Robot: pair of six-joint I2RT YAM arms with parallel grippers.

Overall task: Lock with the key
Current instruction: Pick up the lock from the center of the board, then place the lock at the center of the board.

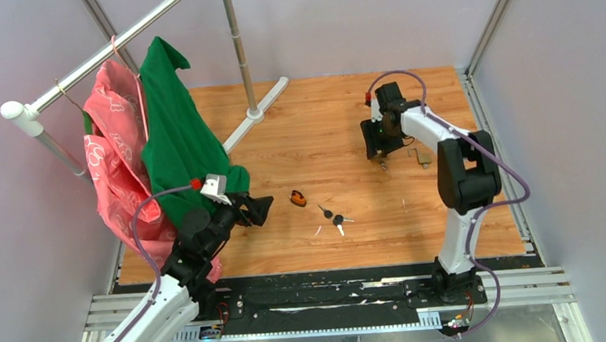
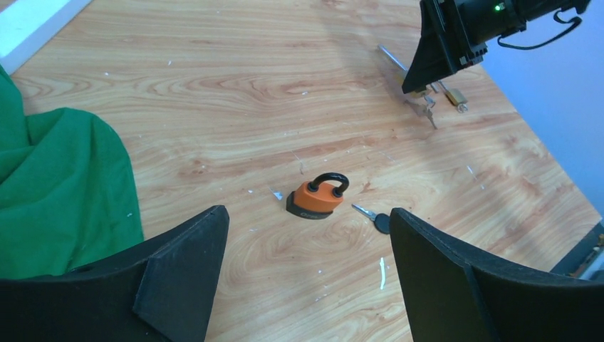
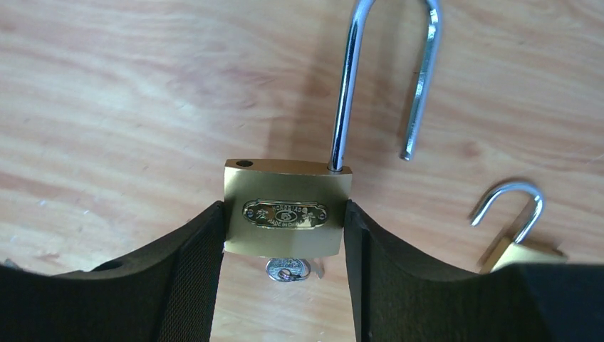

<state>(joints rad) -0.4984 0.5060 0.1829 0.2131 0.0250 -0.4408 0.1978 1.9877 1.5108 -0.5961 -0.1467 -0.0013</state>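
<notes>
Clamped between the black fingers point(image 3: 192, 271) of right gripper point(image 3: 285, 214): brass lock point(image 3: 288, 189), held by both sides of its body, label side to the camera, low over table point(image 3: 107, 107). Shackle point(image 3: 345, 92) open, one leg in the body, the other swung free, its hole bare. Key point(image 3: 287, 271) at the lock's bottom edge, between the fingers; seated in the keyhole or not, cannot tell. Small lock point(image 3: 516, 249) just beside, shackle also open. Right arm reaching far across, elbow raised, wrist bent down at the far right of the table. Left arm stretched low from the near-left corner; left gripper point(image 2: 308, 214) spread wide, holding nothing, hovering above the wood. Orange lock point(image 2: 317, 199) seen between its fingers, shackle closed, near the table's middle. Loose keys point(image 1: 336, 217), black-headed, just beside orange lock, well apart from brass lock. Green cloth point(image 2: 64, 185) close by the left arm, draped onto the table's left, hanging with pink cloth point(image 1: 114, 153) from rack point(image 1: 110, 47).
</notes>
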